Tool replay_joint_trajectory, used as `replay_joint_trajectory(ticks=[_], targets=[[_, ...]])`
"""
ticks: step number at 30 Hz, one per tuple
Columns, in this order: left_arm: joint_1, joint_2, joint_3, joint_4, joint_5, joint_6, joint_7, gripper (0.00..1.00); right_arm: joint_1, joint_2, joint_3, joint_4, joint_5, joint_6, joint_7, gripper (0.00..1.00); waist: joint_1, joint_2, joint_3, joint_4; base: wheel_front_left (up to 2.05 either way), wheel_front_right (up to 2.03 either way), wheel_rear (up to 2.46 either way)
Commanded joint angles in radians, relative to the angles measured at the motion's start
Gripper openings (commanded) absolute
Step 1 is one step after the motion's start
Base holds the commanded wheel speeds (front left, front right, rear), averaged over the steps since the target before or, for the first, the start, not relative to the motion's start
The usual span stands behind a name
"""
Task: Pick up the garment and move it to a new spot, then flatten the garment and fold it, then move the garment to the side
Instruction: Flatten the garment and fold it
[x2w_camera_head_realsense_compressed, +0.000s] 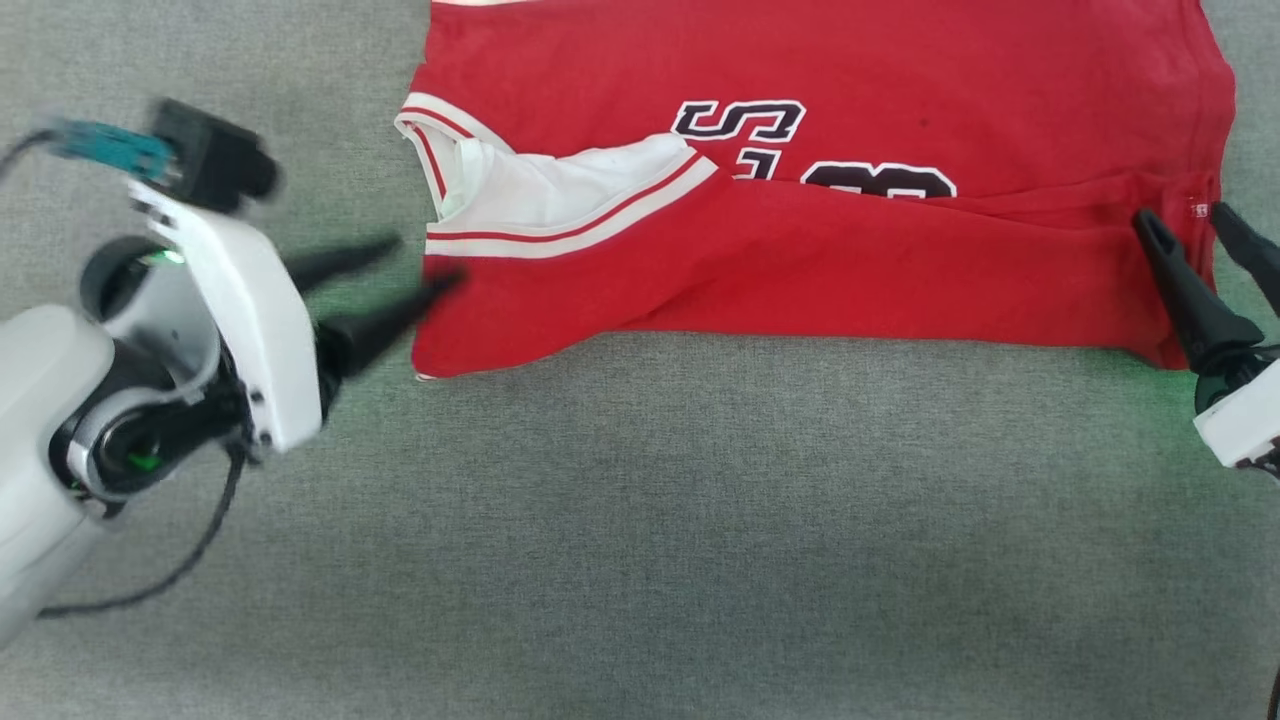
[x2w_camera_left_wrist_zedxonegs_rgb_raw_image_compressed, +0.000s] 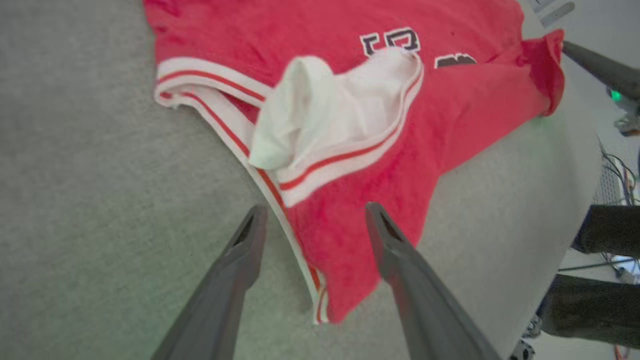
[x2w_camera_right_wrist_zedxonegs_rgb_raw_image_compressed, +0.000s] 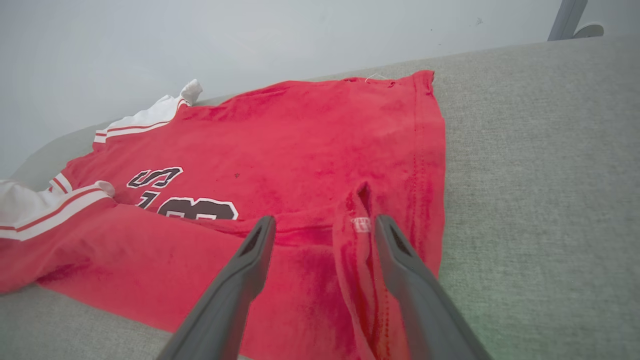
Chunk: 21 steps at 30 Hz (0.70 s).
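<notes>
Garment (x2w_camera_head_realsense_compressed: 820, 270) count: one, a red short-sleeved shirt, lying on the grey cloth-covered table (x2w_camera_head_realsense_compressed: 640, 520). It lies crosswise on the table's far half, collar end toward the robot's left and hem toward its right. Its near long side is folded over onto the front and partly covers the dark, white-outlined print (x2w_camera_head_realsense_compressed: 740, 120).

Sleeves counted: two, both white with red-and-white striped trim. One sleeve (x2w_camera_right_wrist_zedxonegs_rgb_raw_image_compressed: 150, 117) lies at the table's far edge by the pale wall. The other sleeve (x2w_camera_head_realsense_compressed: 560, 190) lies on top of the red front at the collar end.

Grippers counted: two, each with two dark fingers.

The left gripper (x2w_camera_head_realsense_compressed: 428, 260) has its jaws spread wide and grips nothing. In the left wrist view the left gripper (x2w_camera_left_wrist_zedxonegs_rgb_raw_image_compressed: 316, 206) has one finger over bare table and one over the shirt's red cloth. Neither finger touches the shirt.

The right gripper (x2w_camera_head_realsense_compressed: 1180, 212) is at the hem end, likewise spread and empty. In the right wrist view the right gripper (x2w_camera_right_wrist_zedxonegs_rgb_raw_image_compressed: 325, 218) has its fingers on either side of a raised ridge of red cloth, unclamped.
</notes>
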Motion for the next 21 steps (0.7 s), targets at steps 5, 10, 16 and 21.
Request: replay_joint_trajectory(ticks=[5,10,16,21], targets=[[0.016,0.061,-0.039,-0.089,-0.084,0.083,0.183,1.00,-0.003,0.020,0.003,-0.018,-0.001,0.000,0.006,1.00,0.0000,0.0000,0.009,-0.014,0.00,0.00,0.00],[0.049,0.033,-0.053,-0.040,-0.135,0.102,0.211,1.00,-0.021,0.029,0.008,-0.017,0.003,0.000,-0.001,1.00,0.0000,0.0000,0.030,-0.039,0.00,0.00,0.00],[0.075,-0.035,-0.078,0.049,-0.185,0.080,0.250,1.00,-0.035,0.032,0.007,-0.017,0.003,0.000,-0.007,1.00,0.0000,0.0000,0.050,-0.063,0.00,0.00,0.00],[0.084,-0.079,-0.077,0.102,-0.217,0.048,0.258,0.00,-0.039,0.015,0.010,-0.025,-0.009,0.000,0.004,1.00,0.0000,0.0000,0.062,-0.083,0.00,0.00,0.00]])
